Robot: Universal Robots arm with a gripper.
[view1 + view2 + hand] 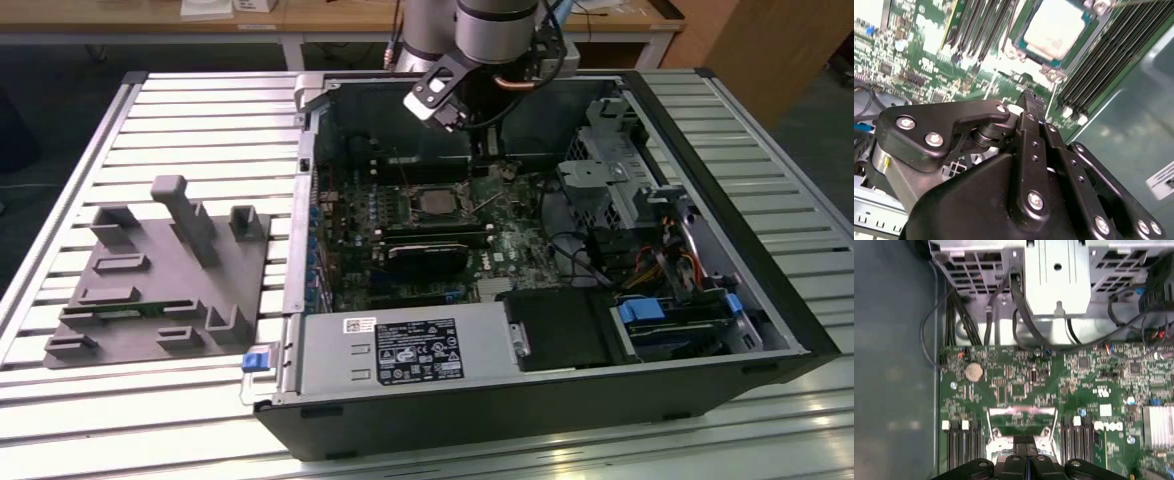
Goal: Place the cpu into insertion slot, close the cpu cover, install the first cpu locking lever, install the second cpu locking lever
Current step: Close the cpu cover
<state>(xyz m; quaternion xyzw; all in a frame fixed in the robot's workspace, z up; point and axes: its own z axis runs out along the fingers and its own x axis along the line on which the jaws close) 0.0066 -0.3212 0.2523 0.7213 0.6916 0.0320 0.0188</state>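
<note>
- Well to the exterior view's left of the insertion slot (995,432), outside the open computer case (534,415), a grey fixture block (160,270) sits on the slatted desk (200,120).
- In the slot itself lies the cpu (1054,25). It sits flat with its pale silver top up and its edges square to the slot's rim, so I judge the placing step done.
- Beside the chip I see the cpu cover (1050,70), a thin silvery frame that stands tilted up from the slot's edge. I read the closing as still to be done.
- The two locking levers are too fine for me to tell whether they are latched or free, so I count both as work left.
- The gripper (1026,441) hangs above the slot's edge, clear of the chip. Its jaws are together with nothing between them.
- To the exterior view's right of the slot stands a metal drive cage (601,185), well apart from it.
</note>
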